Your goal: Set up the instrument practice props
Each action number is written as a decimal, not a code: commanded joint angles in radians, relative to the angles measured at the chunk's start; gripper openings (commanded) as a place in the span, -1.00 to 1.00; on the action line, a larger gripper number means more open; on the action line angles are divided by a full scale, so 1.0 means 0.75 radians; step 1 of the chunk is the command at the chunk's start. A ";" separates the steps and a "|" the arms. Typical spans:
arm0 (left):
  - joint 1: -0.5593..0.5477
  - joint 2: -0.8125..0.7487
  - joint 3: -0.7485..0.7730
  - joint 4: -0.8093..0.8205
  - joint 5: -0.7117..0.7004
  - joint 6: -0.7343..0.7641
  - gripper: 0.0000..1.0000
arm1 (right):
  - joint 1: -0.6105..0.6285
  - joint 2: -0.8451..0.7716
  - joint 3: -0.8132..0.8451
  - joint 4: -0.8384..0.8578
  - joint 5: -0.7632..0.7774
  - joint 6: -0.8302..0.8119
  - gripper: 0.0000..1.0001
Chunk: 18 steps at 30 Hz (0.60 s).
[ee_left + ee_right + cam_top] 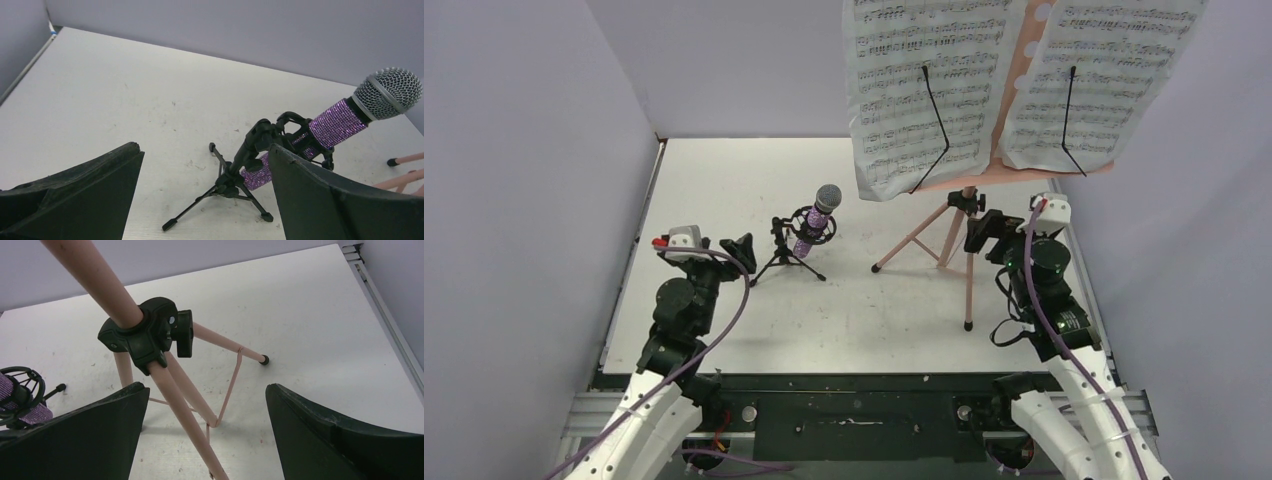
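The left pincer, spread, faces the black mic stand mid-bench, its purple microphone slanting lower left to upper right, grey head uppermost, while the right pincer, also spread, faces the pink music stand.

You're looking into a robotics lab cell, not a music room. Your white table is boxed in by plain pale panels on the left, back and right. Along the near edge sits a black mounting plate, with your left arm and right arm bolted side by side and purple cables looping off them. The pink music stand and microphone sit there as staged props, and the tabletop is scuffed.
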 commanded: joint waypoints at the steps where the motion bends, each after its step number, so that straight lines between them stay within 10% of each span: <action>1: 0.007 -0.080 -0.022 0.003 -0.177 0.041 0.93 | -0.077 -0.013 -0.010 0.114 -0.078 0.048 0.79; 18: 0.007 -0.021 -0.177 0.209 -0.477 0.059 0.93 | -0.229 0.004 -0.153 0.160 0.113 0.124 0.79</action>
